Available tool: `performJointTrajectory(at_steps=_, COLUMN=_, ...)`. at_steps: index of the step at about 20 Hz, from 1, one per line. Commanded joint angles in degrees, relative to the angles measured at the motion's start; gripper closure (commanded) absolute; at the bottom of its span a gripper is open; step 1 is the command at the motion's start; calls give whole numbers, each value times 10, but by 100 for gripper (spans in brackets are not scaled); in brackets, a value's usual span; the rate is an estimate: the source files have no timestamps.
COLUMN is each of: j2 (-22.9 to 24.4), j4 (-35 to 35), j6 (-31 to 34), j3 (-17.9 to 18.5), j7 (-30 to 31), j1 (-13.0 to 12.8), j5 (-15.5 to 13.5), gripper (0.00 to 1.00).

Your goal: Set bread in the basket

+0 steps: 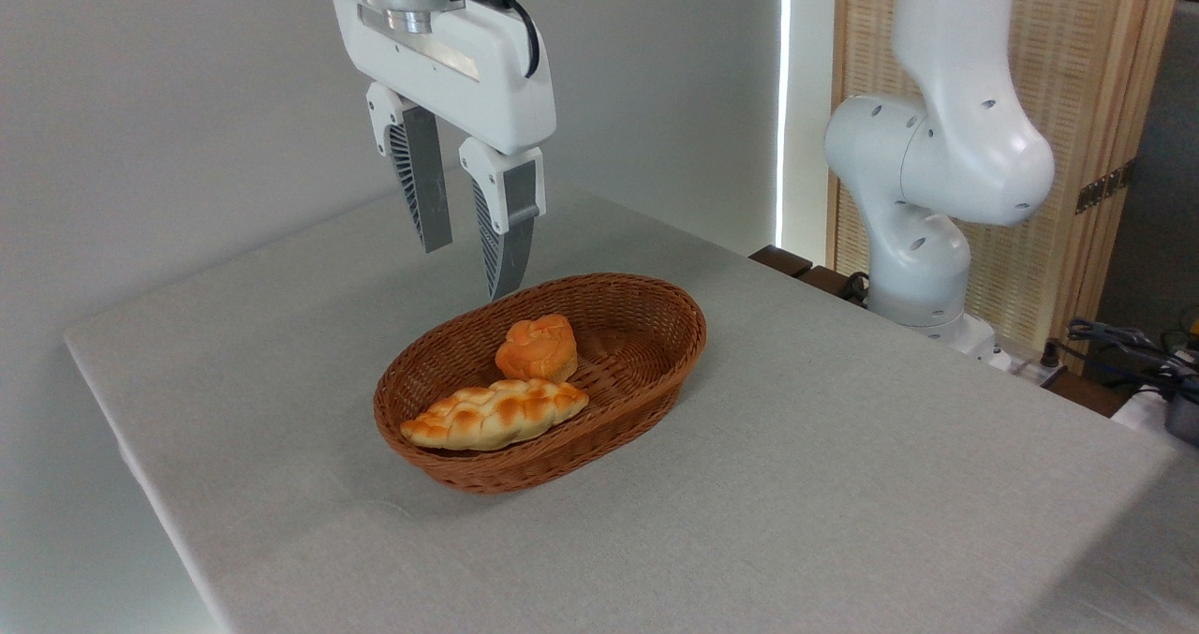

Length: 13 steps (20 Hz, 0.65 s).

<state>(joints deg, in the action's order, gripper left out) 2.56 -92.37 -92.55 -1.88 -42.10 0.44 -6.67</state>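
The bread (pixel 536 348), a small round orange bun with a knotted top, lies inside the basket (pixel 646 383), a reddish-brown oval wicker one near the table's middle. A longer pale braided loaf (pixel 495 415) lies in front of the bun in the same basket. My gripper (pixel 468 271) hangs above the basket's back left rim, open, with nothing between its fingers and apart from the bun.
The grey table (pixel 843 484) drops off at its left and front edges. The arm's white base (pixel 923 194) stands at the back right, with cables (pixel 1124 344) and a slatted wooden screen (pixel 1077 100) behind it.
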Motion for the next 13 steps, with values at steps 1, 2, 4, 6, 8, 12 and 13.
performJointTrajectory(at_steps=1, j2=-5, j4=14, j6=12, j3=7, j7=11, j1=-6, j5=10, gripper=0)
performJointTrajectory(at_steps=2, j2=-5, j4=14, j6=13, j3=8, j7=13, j1=-6, j5=12, gripper=0)
performJointTrajectory(at_steps=4, j2=-6, j4=14, j6=32, j3=1, j7=11, j1=-6, j5=55, gripper=0)
performJointTrajectory(at_steps=6, j2=-6, j4=14, j6=34, j3=1, j7=15, j1=-6, j5=66, gripper=0)
performJointTrajectory(at_steps=8, j2=-5, j4=14, j6=35, j3=1, j7=11, j1=-7, j5=66, gripper=0)
performJointTrajectory(at_steps=12, j2=-5, j4=14, j6=36, j3=3, j7=8, j1=-6, j5=66, gripper=0)
performJointTrajectory(at_steps=13, j2=-5, j4=14, j6=36, j3=5, j7=8, j1=-6, j5=66, gripper=0)
